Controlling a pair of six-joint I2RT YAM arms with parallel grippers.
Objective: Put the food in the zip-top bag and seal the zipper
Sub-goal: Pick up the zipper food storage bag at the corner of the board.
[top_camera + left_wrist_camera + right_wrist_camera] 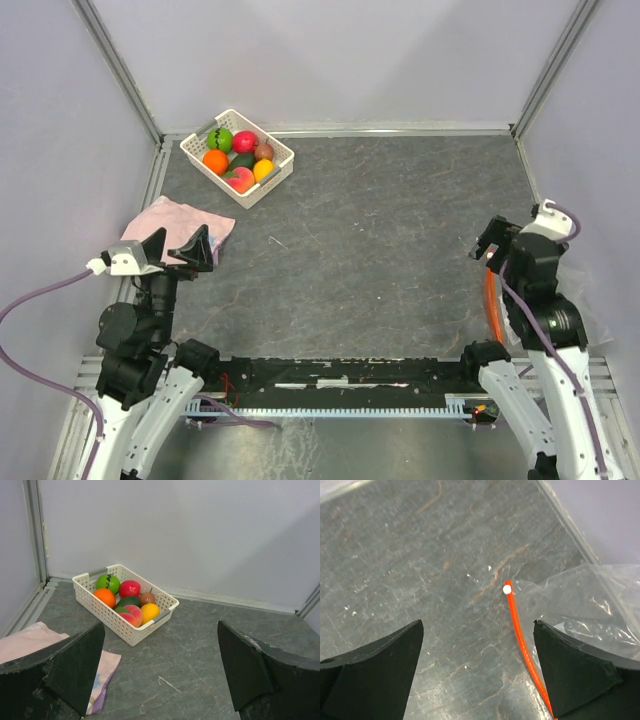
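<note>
The food, several round toy fruits and vegetables [240, 157], lies in a white perforated basket [275, 176] at the back left; it also shows in the left wrist view [129, 601]. The clear zip-top bag [592, 602] lies flat at the table's right side, its orange-red zipper [519, 630] running toward a white end tab [507, 589]. The zipper also shows in the top view [490, 298], partly hidden by the right arm. My right gripper [478, 647] [498, 240] is open and empty above the zipper's end. My left gripper [160, 647] [177, 248] is open and empty, far from the basket.
A pink cloth [185, 222] lies crumpled at the left under my left gripper, also in the left wrist view [30, 641]. Pale walls with metal rails [340, 129] enclose the dark stone-patterned table on three sides.
</note>
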